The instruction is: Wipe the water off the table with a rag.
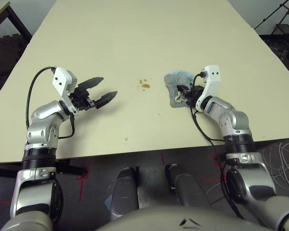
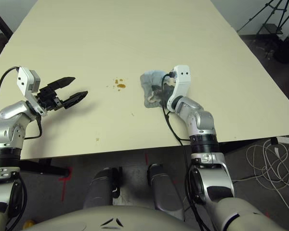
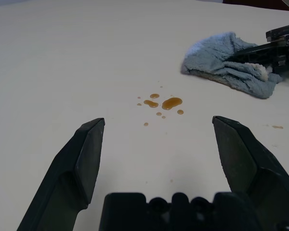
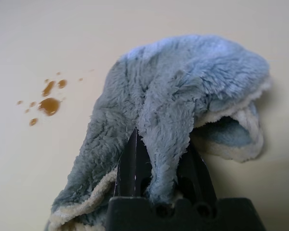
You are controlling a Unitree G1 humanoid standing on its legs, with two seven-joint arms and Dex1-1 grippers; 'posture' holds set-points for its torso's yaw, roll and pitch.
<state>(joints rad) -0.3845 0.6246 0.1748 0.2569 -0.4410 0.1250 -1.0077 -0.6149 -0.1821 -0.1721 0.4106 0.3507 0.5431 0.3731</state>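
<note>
Blue-grey rag, pinched in closed right hand, bunched on counter beside amber water, presumably for sweeping across; left hand wide open, empty.

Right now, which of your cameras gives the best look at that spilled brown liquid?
The left wrist view: the amber-brown liquid lies unobstructed between the open fingers, its droplets distinct. The right wrist view shows it beside the blue-grey rag; both eye views show it small.
</note>
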